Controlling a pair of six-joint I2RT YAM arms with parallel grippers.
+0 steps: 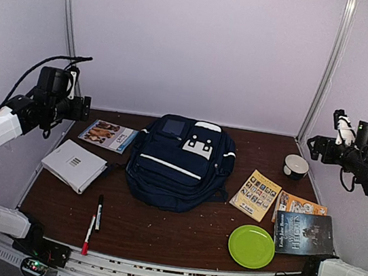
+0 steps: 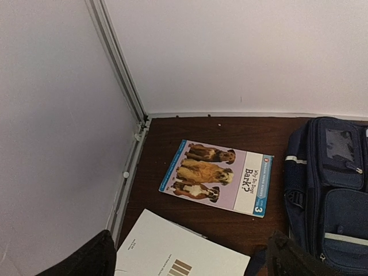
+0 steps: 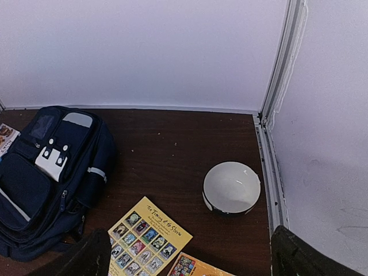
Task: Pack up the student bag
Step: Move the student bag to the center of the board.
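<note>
Dark wood table (image 1: 156, 237) inside a white-walled booth, with everything laid out flat in a loose ring. I'd guess that's so either arm can reach a share.

- Backpack (image 1: 177, 164) is dead centre, lying on its back with the front pockets up and its top toward the far wall.
- It looks zipped, and I can't see any open mouth or lining from any view.
- On the left are a dog book (image 1: 107, 135), a white folder (image 1: 74, 164) and two markers, black (image 1: 99, 212) and red (image 1: 88, 236).
- On the right are a yellow book (image 1: 256, 194), an orange book (image 1: 301, 205) partly tucked under a dark book (image 1: 304, 234), a green plate (image 1: 251, 246) and a bowl (image 1: 296, 167).

Left gripper (image 1: 80, 108) is raised above the far-left corner with its jaws spread wide and nothing in them. Right gripper (image 1: 317, 147) is the same, high above the bowl, wide and empty. Both look parked clear of the table, and packing hasn't started.

Blind spots:
- Each wrist view cuts off the fingertips at the bottom edge.
- The left wrist view sees only the bag's edge.
- Zip pulls are too small to locate.
</note>
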